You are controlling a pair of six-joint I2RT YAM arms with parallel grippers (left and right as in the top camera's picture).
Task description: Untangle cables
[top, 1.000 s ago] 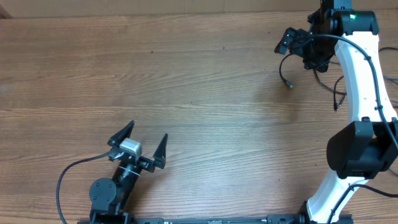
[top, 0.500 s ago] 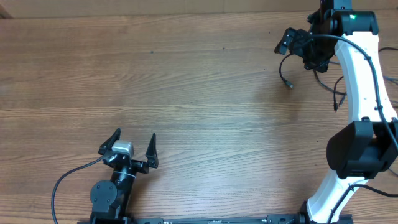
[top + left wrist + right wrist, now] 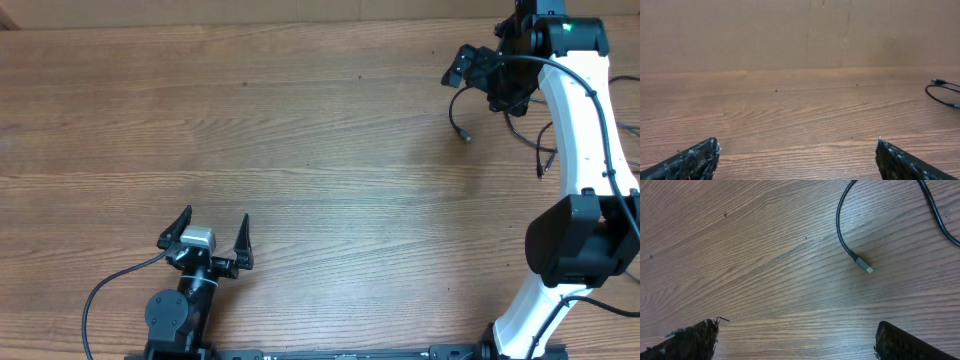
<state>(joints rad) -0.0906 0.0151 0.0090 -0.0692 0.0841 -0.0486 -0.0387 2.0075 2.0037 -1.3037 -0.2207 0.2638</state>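
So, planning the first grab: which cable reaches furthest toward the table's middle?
The curved cable ending in the silvery plug; the other cable lies close beside the white arm.

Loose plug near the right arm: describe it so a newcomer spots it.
On the brown wooden table, find the white right arm at the far right. Just left of it a thin black cable curves to a small silvery plug, the leftmost cable end.

2 arms, 2 hands, at least 2 cables, 1 table
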